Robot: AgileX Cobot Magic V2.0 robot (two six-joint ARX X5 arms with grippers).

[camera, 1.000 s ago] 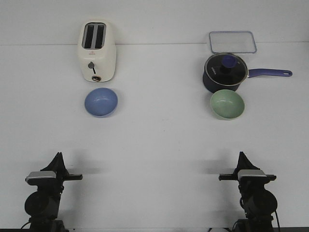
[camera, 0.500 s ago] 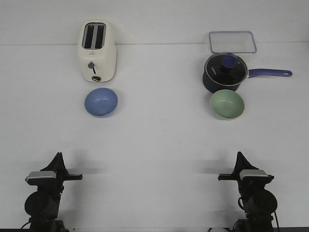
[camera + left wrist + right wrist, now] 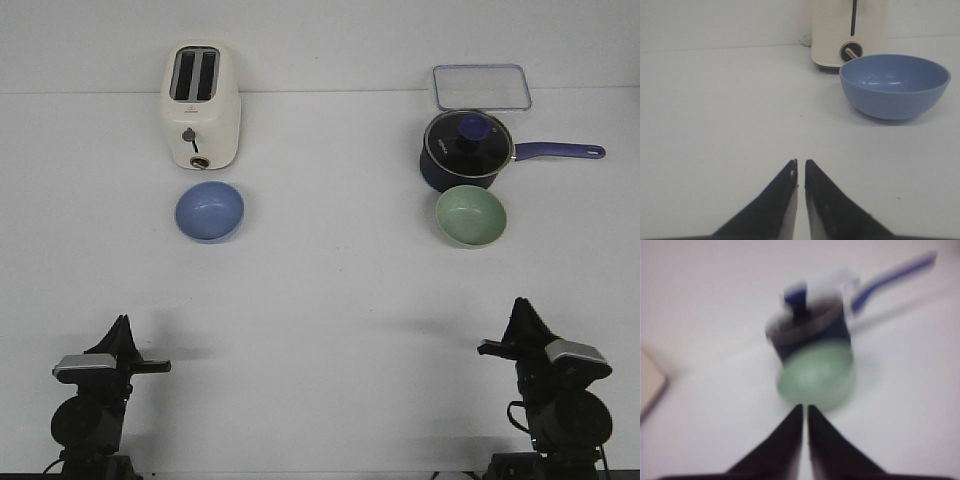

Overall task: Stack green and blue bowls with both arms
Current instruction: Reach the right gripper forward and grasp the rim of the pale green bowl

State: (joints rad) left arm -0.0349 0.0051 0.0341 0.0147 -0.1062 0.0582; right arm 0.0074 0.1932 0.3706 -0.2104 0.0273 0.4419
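The blue bowl (image 3: 209, 211) sits upright on the table in front of the toaster, at the left; it also shows in the left wrist view (image 3: 894, 85). The green bowl (image 3: 470, 216) sits upright at the right, just in front of the saucepan; it shows blurred in the right wrist view (image 3: 816, 377). My left gripper (image 3: 122, 325) (image 3: 800, 162) is shut and empty near the front edge, well short of the blue bowl. My right gripper (image 3: 521, 306) (image 3: 805, 406) is shut and empty near the front right, tilted, well short of the green bowl.
A cream toaster (image 3: 200, 106) stands behind the blue bowl. A dark navy saucepan (image 3: 466, 150) with glass lid and long handle pointing right stands behind the green bowl. A clear lidded container (image 3: 481, 86) lies at the back right.
My right arm has swung to the right and tilted, its gripper tip now higher; the right wrist view is motion-blurred. The left arm and both bowls have not moved.
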